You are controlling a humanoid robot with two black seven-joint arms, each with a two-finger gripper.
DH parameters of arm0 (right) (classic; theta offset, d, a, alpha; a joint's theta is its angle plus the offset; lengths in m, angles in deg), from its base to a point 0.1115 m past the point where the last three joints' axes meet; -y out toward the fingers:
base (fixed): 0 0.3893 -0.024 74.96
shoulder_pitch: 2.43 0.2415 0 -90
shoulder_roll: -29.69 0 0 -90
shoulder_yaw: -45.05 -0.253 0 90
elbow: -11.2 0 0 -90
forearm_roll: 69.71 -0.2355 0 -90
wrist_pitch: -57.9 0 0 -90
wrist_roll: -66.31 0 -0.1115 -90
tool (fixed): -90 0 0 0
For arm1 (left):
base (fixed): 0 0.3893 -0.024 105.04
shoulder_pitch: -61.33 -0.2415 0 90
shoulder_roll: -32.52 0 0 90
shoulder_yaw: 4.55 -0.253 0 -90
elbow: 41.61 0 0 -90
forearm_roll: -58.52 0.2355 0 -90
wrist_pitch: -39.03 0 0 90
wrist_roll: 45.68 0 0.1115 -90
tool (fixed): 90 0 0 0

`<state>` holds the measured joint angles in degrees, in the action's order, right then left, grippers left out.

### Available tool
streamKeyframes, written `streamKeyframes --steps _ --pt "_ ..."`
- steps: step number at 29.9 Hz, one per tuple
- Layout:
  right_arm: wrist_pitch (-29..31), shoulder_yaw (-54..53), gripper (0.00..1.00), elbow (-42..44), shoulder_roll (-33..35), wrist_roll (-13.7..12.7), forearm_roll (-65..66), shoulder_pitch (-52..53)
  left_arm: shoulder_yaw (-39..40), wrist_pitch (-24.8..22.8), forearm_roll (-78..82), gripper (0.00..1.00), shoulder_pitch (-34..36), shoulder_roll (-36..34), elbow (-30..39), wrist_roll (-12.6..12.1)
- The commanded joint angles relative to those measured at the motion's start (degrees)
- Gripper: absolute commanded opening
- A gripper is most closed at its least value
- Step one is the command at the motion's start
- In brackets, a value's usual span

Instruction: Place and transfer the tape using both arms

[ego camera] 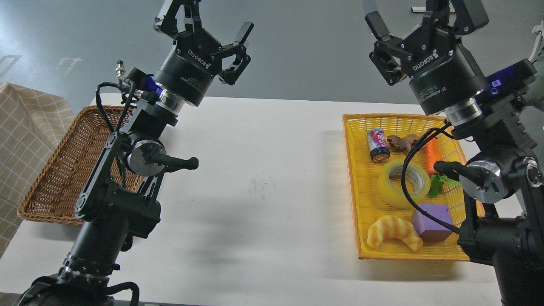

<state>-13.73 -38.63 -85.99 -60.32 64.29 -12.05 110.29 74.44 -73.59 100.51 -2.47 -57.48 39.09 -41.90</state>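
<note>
The tape (403, 182), a translucent yellow roll with a grey-white core, lies flat in the middle of the yellow basket (355, 178) at the right; a black cable crosses in front of it. My left gripper (206, 19) is open and empty, raised high above the table's far left part. My right gripper (418, 12) is open and empty, raised high above the yellow basket's far end; its fingertips reach the top edge of the view. Both grippers are well apart from the tape.
In the yellow basket lie a small can (378, 144), a brown toy (399, 142), a carrot (432, 156), a purple block (433, 222) and a croissant (394, 231). A brown wicker basket (55, 170) stands at the left. The white table (263, 191) lies between them.
</note>
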Motion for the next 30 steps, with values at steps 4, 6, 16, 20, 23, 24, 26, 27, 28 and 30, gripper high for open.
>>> streamKeyframes --steps 4,6,16,20,23,24,26,27,28,30 --pt "0.0 0.0 1.00 0.0 0.0 -0.1 0.0 -0.6 0.0 -0.3 -0.2 0.98 -0.3 0.0 0.2 0.6" --pt "0.0 0.0 1.00 0.0 0.0 -0.1 0.0 -0.6 0.0 -0.6 -1.2 0.98 0.1 0.0 0.2 0.6" --pt "0.2 0.0 1.00 0.2 0.0 -0.1 0.0 -0.5 0.0 -0.6 -2.3 0.98 -0.4 0.0 0.1 0.6" --pt "0.3 -0.3 1.00 0.2 0.0 -0.1 0.0 -0.3 0.0 -0.7 -2.3 0.98 0.0 0.0 0.1 0.6" --pt "0.2 -0.3 1.00 0.2 0.0 -0.1 0.0 -0.3 -0.1 -0.8 -2.3 0.98 0.2 0.0 0.1 0.6" --pt "0.2 -0.3 1.00 0.2 0.0 -0.1 0.0 -0.3 -0.1 -0.9 -2.3 0.98 0.2 0.0 0.1 0.6" --pt "0.3 -0.3 1.00 0.2 0.0 -0.1 0.0 -0.3 -0.1 -0.9 -2.3 0.98 0.1 0.0 0.1 0.6" --pt "0.2 -0.3 1.00 0.2 0.0 -0.1 0.0 -0.3 -0.1 -0.8 -2.3 0.98 0.1 0.0 0.1 0.6" --pt "0.2 -0.3 1.00 0.2 0.0 -0.1 0.0 -0.2 -0.1 -0.8 -2.3 0.98 -0.2 0.0 0.1 0.6" --pt "0.3 -0.3 1.00 0.2 0.0 -0.1 0.0 -0.2 -0.1 -0.8 -2.2 0.98 -0.4 0.0 0.1 0.6"
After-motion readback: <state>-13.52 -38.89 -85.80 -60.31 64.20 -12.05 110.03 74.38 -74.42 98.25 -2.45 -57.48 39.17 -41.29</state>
